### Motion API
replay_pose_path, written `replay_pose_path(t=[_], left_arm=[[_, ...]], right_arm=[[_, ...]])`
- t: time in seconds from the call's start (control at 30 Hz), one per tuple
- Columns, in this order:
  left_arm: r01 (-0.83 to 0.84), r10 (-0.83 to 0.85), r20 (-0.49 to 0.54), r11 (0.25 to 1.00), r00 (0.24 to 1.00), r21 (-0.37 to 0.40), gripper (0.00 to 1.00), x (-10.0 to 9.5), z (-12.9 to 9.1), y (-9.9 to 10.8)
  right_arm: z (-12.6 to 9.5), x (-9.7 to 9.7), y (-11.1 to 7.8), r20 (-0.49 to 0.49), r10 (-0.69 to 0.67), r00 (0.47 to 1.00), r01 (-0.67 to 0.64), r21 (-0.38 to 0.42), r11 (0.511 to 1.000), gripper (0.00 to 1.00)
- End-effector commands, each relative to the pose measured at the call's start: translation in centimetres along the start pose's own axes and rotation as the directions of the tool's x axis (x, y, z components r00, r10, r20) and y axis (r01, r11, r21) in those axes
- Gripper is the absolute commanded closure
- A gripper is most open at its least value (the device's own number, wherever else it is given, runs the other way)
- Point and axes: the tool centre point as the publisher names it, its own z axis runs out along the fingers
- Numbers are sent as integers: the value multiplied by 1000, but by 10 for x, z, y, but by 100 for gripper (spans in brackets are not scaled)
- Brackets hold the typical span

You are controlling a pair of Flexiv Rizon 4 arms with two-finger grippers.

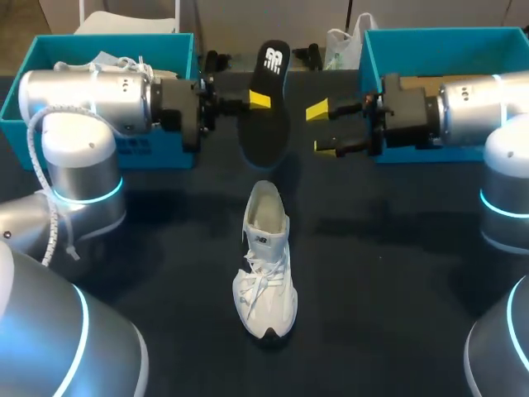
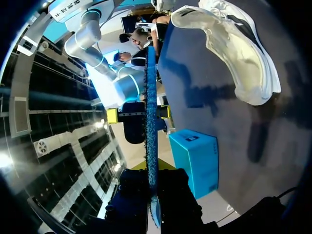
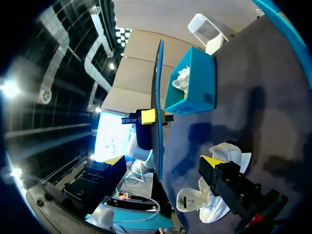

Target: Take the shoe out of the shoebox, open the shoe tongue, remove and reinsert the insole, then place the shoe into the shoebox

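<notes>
Left gripper (image 1: pixel 257 101) grips the one flat black foam insole (image 1: pixel 266 132) in the air; right gripper (image 1: pixel 321 128), fingers apart, hangs just beside it. One white laced sneaker (image 1: pixel 264 265) lies below on the dark table (image 1: pixel 397 273). Two boxes stand behind: left teal shoebox (image 1: pixel 107 40), right teal shoebox (image 1: pixel 446 35).

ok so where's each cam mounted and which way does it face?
Head: fixed above, behind the robot, looking down on the table; left arm and right arm show, left tool gripping the insole, right tool open.
Left wrist: on the left arm, looking along its tool past the edge-on insole toward the right tool.
Right wrist: on the right arm, looking through its open tool at the insole and left tool.
Shared: all three show the insole and the shoe.
</notes>
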Motion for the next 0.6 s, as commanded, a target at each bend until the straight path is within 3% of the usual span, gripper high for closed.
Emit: replay_pose_path(t=[0.03, 0.33, 0.43, 0.53, 0.6], left_arm=[[2, -2, 11, 1000, 1000, -20, 100, 3, 13, -3], [-5, 7, 27, 998, 1000, -60, 100, 5, 28, -7], [2, 0, 34, 997, 999, -71, 100, 4, 31, -8], [1, 2, 43, 997, 999, -75, 100, 2, 33, -9], [3, 1, 46, 997, 999, -76, 100, 2, 33, -9]], right_arm=[[18, -5, 11, -11, -5, 1000, 5, 23, 1000, 0], [30, -8, 17, -30, -5, 1000, 7, 54, 998, 1], [33, -10, 18, -34, -3, 999, 5, 60, 998, 32], [34, -10, 18, -38, -3, 999, 6, 61, 998, 51], [35, -11, 17, -40, -5, 999, 7, 61, 998, 54]])
